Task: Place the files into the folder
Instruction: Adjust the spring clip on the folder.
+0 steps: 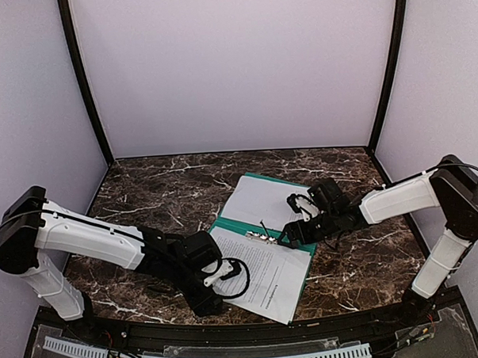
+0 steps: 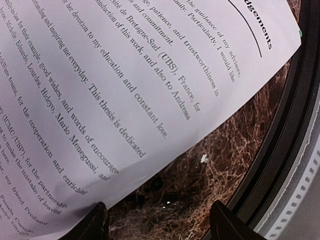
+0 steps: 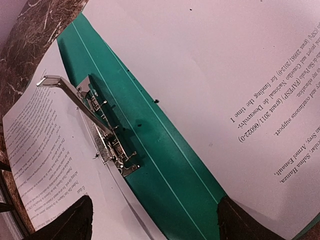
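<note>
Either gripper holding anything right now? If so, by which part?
Nothing is held. The left gripper is open at the edge of the near sheet; the right gripper is open above the folder.

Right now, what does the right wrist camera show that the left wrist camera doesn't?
Only the right wrist view shows the green folder, its metal clip with the lever raised, and the far sheet. Only the left wrist view shows the near sheet close up, with its bold heading. Both show the near sheet and the marble table.
</note>
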`<control>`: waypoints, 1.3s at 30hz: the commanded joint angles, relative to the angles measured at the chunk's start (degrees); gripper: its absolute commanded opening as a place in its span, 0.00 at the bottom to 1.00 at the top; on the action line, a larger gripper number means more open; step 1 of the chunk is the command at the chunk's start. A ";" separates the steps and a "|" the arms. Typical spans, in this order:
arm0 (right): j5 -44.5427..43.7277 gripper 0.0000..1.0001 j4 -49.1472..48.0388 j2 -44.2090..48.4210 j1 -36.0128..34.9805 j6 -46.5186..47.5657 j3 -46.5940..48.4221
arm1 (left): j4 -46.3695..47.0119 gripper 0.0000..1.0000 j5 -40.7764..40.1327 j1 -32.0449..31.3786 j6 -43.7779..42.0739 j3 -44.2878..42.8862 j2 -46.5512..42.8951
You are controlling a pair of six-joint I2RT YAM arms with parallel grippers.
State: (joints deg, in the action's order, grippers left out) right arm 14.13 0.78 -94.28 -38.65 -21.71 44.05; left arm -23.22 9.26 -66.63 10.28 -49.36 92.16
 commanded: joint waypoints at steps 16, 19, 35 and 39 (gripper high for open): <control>-0.24 0.83 4.40 -2.61 0.68 0.14 0.80 | -4.23 0.69 1.59 -3.33 -1.52 -1.31 -1.10; -0.32 0.83 4.41 -2.49 0.73 0.27 0.69 | -5.63 0.69 -1.80 -3.33 -1.30 -2.14 0.53; -0.67 0.83 4.56 -2.27 0.75 0.35 0.41 | -7.73 0.69 -11.57 -1.83 0.62 -1.95 -0.77; -0.68 0.83 4.65 -2.31 0.78 0.31 0.51 | -7.74 0.68 -11.43 -1.50 0.53 -1.96 -1.14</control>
State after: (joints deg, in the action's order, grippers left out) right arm 14.57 1.50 -95.04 -38.61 -21.50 45.10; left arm -29.10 -0.75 -68.60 10.31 -51.03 92.97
